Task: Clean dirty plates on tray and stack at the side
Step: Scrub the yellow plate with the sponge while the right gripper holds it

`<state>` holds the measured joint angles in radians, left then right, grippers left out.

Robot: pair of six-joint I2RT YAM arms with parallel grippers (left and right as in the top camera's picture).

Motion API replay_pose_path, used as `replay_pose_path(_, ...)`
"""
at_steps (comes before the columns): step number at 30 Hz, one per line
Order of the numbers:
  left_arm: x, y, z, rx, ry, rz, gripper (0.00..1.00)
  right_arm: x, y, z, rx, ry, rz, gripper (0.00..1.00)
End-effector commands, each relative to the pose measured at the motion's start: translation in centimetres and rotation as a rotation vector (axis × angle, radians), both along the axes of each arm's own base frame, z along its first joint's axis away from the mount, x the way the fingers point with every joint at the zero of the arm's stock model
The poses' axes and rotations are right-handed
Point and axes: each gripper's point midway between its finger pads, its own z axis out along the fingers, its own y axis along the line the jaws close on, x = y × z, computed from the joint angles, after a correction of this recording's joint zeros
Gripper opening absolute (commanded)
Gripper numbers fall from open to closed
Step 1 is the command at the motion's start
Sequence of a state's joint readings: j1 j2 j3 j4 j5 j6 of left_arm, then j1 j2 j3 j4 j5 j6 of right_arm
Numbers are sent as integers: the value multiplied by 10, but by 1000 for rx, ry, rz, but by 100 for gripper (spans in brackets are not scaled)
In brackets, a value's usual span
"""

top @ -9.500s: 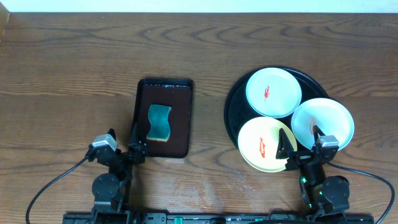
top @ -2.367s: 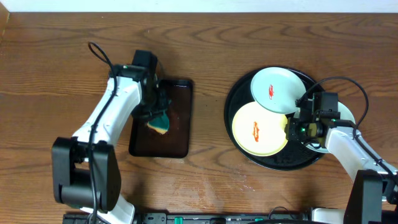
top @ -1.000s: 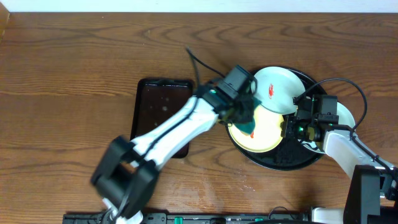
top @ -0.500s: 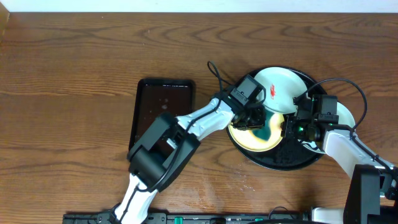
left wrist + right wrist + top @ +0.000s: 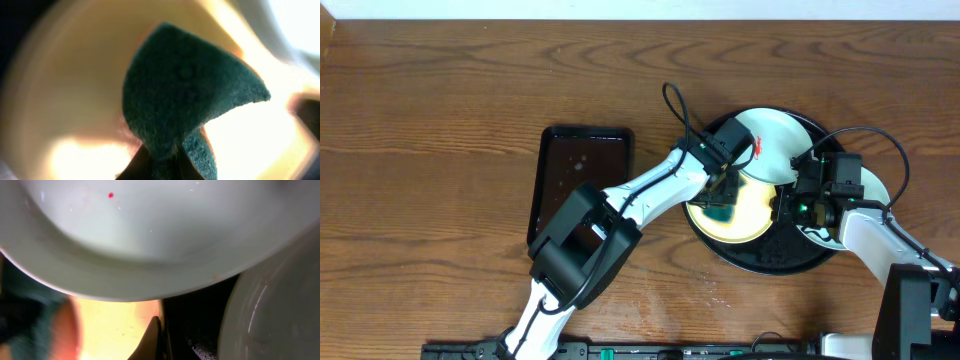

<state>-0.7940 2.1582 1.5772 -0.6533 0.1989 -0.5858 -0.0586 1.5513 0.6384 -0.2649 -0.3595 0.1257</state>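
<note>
Reporting from the remote station: my left hand (image 5: 725,198) is pinching the green sponge (image 5: 185,95), folded between its fingers and pressed onto the yellow plate (image 5: 752,218). That plate lies in the black tray (image 5: 760,262), which sits toward the right edge of the bench (image 5: 440,120). My right hand (image 5: 787,206) is at the yellow plate's rim on the side nearer the right edge. Its wrist view shows only one dark fingertip there, but it is closed, most likely pinching the rim.

Hazards noted:

1. The mint plate (image 5: 775,140), bearing a red smear (image 5: 757,148), overlaps the far side of the yellow plate and appears to rest on its rim. A stroke toward the far edge could shift it, or drag the sponge through that smear.
2. If the right hand has no true grip, sponge pressure may skate the yellow plate across the glossy tray, further under the mint plate or against the third plate (image 5: 878,192), which is mostly hidden by the right arm.
3. Both hands are close together on one small plate, so a wide stroke toward the right edge risks contact between them.
4. The left wrist view is blurred and filled by sponge, so I cannot confirm the yellow plate is clean. Lifting early would stack a dirty plate.
</note>
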Motion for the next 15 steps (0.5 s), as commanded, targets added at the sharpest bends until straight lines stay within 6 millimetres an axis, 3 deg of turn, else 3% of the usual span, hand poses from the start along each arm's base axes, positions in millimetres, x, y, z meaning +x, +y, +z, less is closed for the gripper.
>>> replay_pose_path(1,40,84,-15,423,-201,46,8,-12,6,-11,13,54,19,1)
replay_pose_path(4,43,92,-12,464,-218,45,7,-12,6,-11,13,54,19,1)
replay_pose_path(8,43,87,-13,441,-217,47,7,-12,6,-11,13,55,19,1)
replay_pose_path(11,40,53,-17,268,-166,30,8,-12,6,-11,13,55,19,1)
replay_pose_path(15,27,-12,-14,-64,-59,-36,7,-12,6,-11,14,56,15,1)
